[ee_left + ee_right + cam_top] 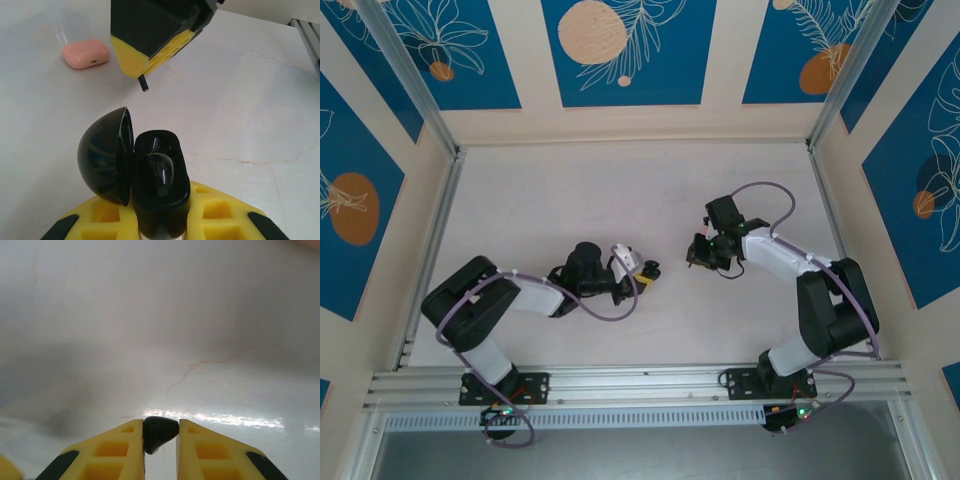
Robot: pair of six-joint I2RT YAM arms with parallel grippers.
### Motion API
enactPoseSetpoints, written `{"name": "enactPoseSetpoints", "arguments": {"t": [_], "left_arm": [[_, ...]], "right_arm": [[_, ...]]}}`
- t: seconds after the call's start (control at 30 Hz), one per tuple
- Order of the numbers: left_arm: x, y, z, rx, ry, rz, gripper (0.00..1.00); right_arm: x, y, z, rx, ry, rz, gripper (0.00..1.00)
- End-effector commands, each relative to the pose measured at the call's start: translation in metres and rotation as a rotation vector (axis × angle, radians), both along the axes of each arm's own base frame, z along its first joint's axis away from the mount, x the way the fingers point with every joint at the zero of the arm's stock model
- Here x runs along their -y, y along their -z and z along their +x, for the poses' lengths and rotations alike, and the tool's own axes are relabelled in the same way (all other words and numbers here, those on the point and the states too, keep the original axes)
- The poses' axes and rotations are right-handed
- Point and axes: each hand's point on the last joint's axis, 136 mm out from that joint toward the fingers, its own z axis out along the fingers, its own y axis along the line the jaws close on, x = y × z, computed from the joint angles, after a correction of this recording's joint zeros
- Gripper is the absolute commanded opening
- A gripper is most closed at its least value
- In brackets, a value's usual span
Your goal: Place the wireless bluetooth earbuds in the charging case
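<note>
Step in hand: carrying a bud to the case, approach phase, nothing mated yet.

left fingers (215,212) are clamped on the black charging case (150,170), with its lid swung open to the left. The visible cavity looks filled by a glossy bud, though I can't be sure. I can't make out the free slot from the left wrist view.

right fingers (117,450) are pinching the earbud (159,432) at the very tips. In the left wrist view its stem pokes down out of them, above and beyond the open case, not touching. In the top view the two arms face each other mid-table, near but apart.

pink case (86,53) lies shut on the table (240,100), close to the right gripper. I judge the black one to be the target, since it's the one open and held.

Next move: bring the bud over the open slot, match the stem angle to the socket, lower slowly, and let go only once seated.

Risk: a slick bud on a tiny grip could twist or catch the lid edge.
</note>
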Motion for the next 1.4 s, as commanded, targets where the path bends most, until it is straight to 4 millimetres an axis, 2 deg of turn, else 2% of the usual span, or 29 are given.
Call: {"name": "enactPoseSetpoints", "arguments": {"t": [0.0, 0.33, 0.77, 1.03, 1.37], "left_arm": [[0.012, -0.012, 0.01, 0.046, -0.016, -0.061, 0.1], [0.022, 0.0, 0.025, 0.035, -0.043, -0.085, 0.1], [0.022, 0.0, 0.027, 0.044, -0.063, -0.094, 0.1], [0.021, -0.001, 0.026, 0.045, -0.061, -0.098, 0.1], [0.02, -0.005, 0.026, 0.049, -0.066, -0.11, 0.1]], "right_arm": [[-0.009, -0.013, 0.005, 0.1, 0.004, 0.025, 0.19], [-0.026, -0.031, -0.008, 0.21, -0.028, 0.066, 0.19], [-0.052, -0.051, -0.011, 0.3, -0.08, 0.168, 0.2], [-0.068, -0.05, -0.008, 0.299, -0.118, 0.172, 0.2], [-0.073, -0.045, -0.008, 0.297, -0.128, 0.158, 0.19]]}}
